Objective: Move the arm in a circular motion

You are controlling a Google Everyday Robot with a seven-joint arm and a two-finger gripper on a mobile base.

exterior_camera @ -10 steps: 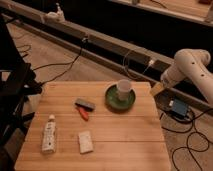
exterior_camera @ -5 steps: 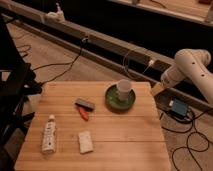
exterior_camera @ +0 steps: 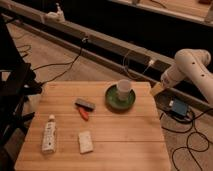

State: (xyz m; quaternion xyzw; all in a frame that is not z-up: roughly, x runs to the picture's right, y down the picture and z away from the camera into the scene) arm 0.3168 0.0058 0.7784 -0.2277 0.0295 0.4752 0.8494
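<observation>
The white arm [exterior_camera: 192,71] of thick rounded segments enters from the right edge and bends down toward the table's far right corner. Its narrow tip, the gripper [exterior_camera: 157,89], hangs just beyond the table's right edge, level with the green plate [exterior_camera: 113,102]. It holds nothing that I can see. A white cup [exterior_camera: 124,90] stands on the plate, a short way left of the gripper.
On the wooden table [exterior_camera: 125,135] lie a dark brush [exterior_camera: 85,104], a red item [exterior_camera: 84,114], a white tube [exterior_camera: 48,133] and a white block [exterior_camera: 86,142]. A blue box [exterior_camera: 178,107] and cables lie on the floor at right. A black frame [exterior_camera: 15,95] stands at left.
</observation>
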